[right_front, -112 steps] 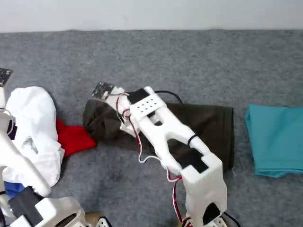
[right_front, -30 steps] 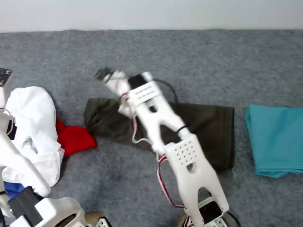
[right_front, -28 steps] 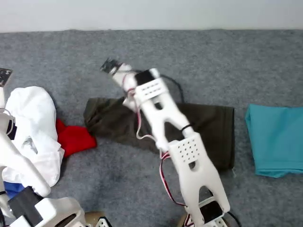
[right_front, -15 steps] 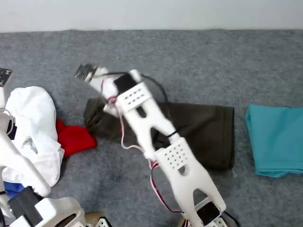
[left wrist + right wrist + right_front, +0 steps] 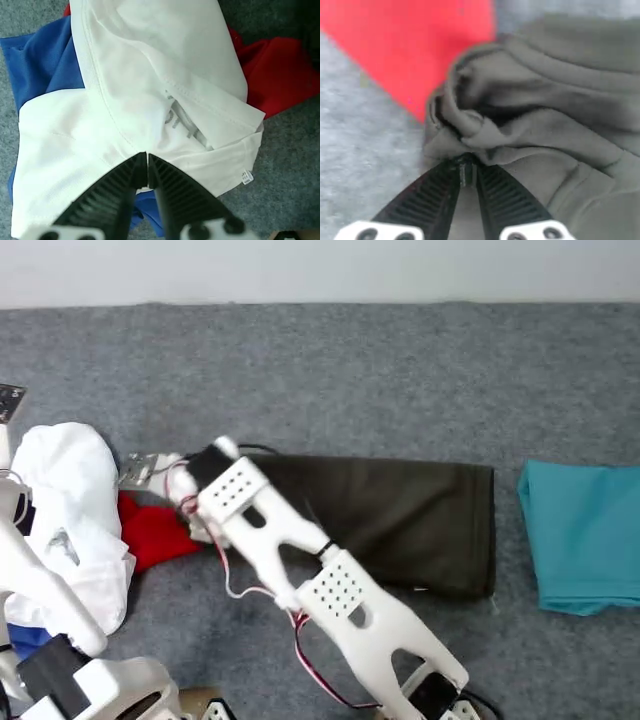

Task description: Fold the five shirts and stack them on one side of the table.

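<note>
From the high view, your right gripper sits low at the end of the dark olive cotton shirt farthest from the folded teal shirt. The olive cloth trails away behind it across the grey carpeted table, and the crumpled red shirt lies just beside its tips. The loose white shirt is heaped a little beyond, under the other arm. In the left wrist view, your left gripper hangs over that white shirt with its jaws pressed together and nothing visibly between them. A blue shirt peeks out from under the white one on one side of it and the red one on the other. In the right wrist view, the right gripper is shut against a bunched fold of the olive shirt, and the red cloth lies just past the fold, close to the tips. Expect this shirt to be light, limp and fairly thick. It will likely drape and drag on the rough carpet instead of sliding, and a pinch on a gathered wad will probably carry extra layers along. You would do better with a hold on a single hem or shoulder edge, clear of the red cloth, so that the fold lies flat.
</note>
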Controlling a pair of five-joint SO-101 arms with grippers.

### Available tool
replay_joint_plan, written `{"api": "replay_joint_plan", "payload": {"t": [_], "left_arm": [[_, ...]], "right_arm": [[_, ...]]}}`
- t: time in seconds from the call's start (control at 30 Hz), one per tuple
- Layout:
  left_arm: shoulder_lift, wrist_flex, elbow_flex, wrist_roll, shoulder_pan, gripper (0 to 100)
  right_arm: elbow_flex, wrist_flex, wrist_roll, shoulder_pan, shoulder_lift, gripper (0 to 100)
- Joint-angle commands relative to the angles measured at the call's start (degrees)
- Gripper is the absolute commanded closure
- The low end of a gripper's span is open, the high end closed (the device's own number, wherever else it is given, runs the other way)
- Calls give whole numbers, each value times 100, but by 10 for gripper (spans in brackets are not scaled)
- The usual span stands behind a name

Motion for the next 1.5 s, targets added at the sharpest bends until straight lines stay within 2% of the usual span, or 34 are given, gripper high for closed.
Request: {"api": "replay_joint_plan", "payload": {"t": [0.0, 0.33, 0.47, 0.77, 0.9, 1.03, 1.23, 1.4, 1.47], "left_arm": [[-273, -193, -57, -18, 9, 985], [-273, -264, -66, -18, 9, 985], [-273, -264, -66, -18, 9, 985], [-273, -255, -66, -18, 9, 985], [-273, -255, -66, -18, 9, 985], [-273, -237, -66, -18, 9, 985], [-273, -229, -66, -18, 9, 985], [-281, -220, -57, -18, -18, 985], [-281, -220, -57, -18, -18, 985]], "right_arm": [[-105, 224, -53, -198, -541, 989], [-70, 251, -123, 734, -1130, 989], [-62, 268, -510, 1033, -1349, 989], [1213, 268, -598, 971, -1675, 989], [1952, 215, -589, 1218, -1534, 989], [1996, 224, -607, 1543, -1376, 989], [1644, 268, -615, 1385, -1991, 989], [2251, 277, -1758, 1622, -2923, 990], [2945, 277, -1829, 1833, -3486, 990]]}}
